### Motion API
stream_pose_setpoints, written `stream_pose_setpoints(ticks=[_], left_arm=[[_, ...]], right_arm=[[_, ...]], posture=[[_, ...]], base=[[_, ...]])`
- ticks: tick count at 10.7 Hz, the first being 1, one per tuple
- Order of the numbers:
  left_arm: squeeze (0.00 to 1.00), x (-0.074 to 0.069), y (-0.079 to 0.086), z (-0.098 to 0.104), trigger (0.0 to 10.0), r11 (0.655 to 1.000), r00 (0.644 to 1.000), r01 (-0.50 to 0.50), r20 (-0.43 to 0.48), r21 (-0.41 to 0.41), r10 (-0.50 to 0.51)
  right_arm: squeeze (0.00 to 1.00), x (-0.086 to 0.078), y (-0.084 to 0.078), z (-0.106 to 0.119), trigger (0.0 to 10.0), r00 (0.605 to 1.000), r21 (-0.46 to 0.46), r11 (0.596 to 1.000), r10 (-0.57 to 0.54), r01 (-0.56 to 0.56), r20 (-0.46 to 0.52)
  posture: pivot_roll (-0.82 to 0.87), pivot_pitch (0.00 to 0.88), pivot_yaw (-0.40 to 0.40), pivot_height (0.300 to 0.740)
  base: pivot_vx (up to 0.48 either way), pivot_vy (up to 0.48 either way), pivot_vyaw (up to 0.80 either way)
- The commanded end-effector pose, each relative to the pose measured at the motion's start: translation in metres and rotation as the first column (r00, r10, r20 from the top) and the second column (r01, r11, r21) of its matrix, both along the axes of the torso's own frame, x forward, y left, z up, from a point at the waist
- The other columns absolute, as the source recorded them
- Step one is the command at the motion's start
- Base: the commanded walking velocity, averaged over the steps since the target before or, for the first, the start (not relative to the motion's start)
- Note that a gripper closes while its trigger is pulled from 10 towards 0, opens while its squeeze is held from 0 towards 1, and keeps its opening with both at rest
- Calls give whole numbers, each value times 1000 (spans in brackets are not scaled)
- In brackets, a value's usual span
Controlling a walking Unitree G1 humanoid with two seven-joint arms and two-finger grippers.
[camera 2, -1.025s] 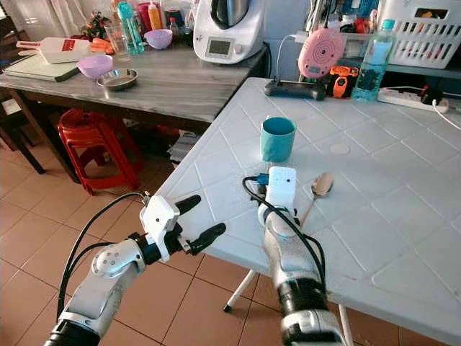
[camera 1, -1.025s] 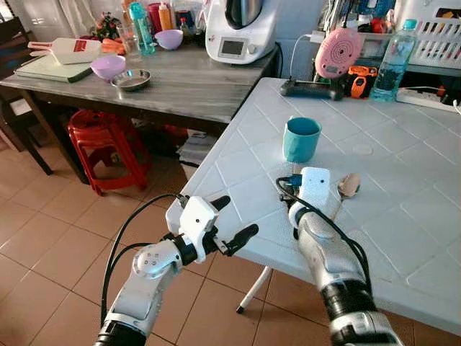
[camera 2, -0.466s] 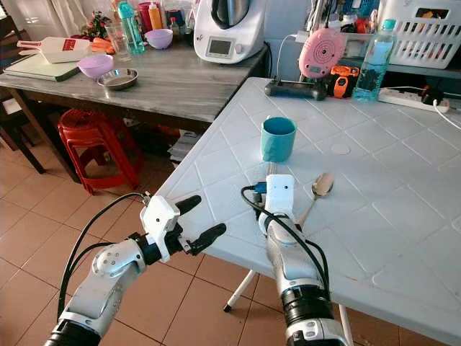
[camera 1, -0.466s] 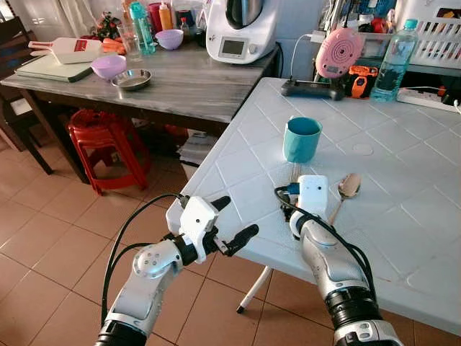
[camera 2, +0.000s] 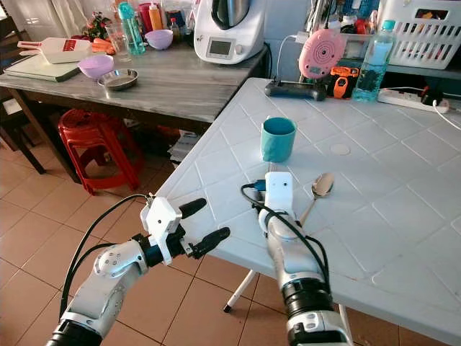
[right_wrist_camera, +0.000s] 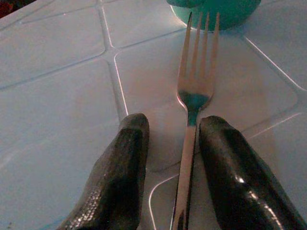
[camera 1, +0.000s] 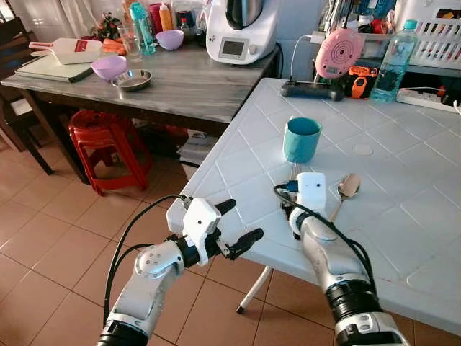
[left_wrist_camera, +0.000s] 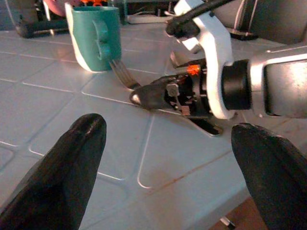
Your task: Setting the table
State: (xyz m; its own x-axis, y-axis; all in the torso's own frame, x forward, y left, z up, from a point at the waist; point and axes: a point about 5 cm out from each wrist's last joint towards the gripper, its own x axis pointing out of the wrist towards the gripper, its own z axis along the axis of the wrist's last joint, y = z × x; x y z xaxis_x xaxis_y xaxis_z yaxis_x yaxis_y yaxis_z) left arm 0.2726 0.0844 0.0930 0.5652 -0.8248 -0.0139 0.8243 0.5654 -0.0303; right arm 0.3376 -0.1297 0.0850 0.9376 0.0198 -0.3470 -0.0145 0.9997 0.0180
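A metal fork (right_wrist_camera: 194, 91) lies flat on the white table (camera 1: 403, 216), its tines toward a teal cup (camera 1: 301, 139). My right gripper (right_wrist_camera: 173, 123) rests low over the fork's handle, open, with one black finger on each side of it and a gap between the fingers (right_wrist_camera: 122, 177) and the handle. A spoon (camera 1: 348, 186) lies just right of that wrist. My left gripper (camera 1: 240, 220) hangs open in the air off the table's near left corner, holding nothing.
A grey wooden table (camera 1: 187, 83) at the back left carries bowls, bottles and a kitchen appliance (camera 1: 241, 29). A red stool (camera 1: 108, 144) stands beneath it. A water bottle (camera 1: 394, 61), a basket and cables line the white table's far edge.
My right arm has come down slightly. My left gripper has edged a little toward the table.
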Motion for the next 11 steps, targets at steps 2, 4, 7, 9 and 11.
stream_pose_setpoints(ticks=[2,4,7,9,11], left_arm=[[0,0,0,3,10000,1000,1000,19,7,11,-19],[0,-1,0,2,10000,999,1000,27,5,17,-27],[0,-2,-1,1,10000,999,999,49,-5,19,-49],[0,-2,-1,1,10000,999,999,50,-7,20,-50],[0,1,3,0,10000,999,1000,2,3,36,-2]], right_arm=[[0,-3,-5,-12,0,996,42,998,-32,36,-77],[0,-3,-6,-13,0,996,45,998,-40,44,-83],[0,-4,-8,-17,0,993,71,996,-50,58,-107],[0,-5,-8,-18,0,992,85,994,-55,65,-112],[0,-5,-8,-13,0,992,107,989,-87,97,-88]], posture=[[12,0,62,740],[11,1,64,740],[11,1,65,740],[10,0,65,740],[8,0,66,740]], base=[[0,0,0],[0,0,0],[0,0,0],[0,0,0],[0,0,0]])
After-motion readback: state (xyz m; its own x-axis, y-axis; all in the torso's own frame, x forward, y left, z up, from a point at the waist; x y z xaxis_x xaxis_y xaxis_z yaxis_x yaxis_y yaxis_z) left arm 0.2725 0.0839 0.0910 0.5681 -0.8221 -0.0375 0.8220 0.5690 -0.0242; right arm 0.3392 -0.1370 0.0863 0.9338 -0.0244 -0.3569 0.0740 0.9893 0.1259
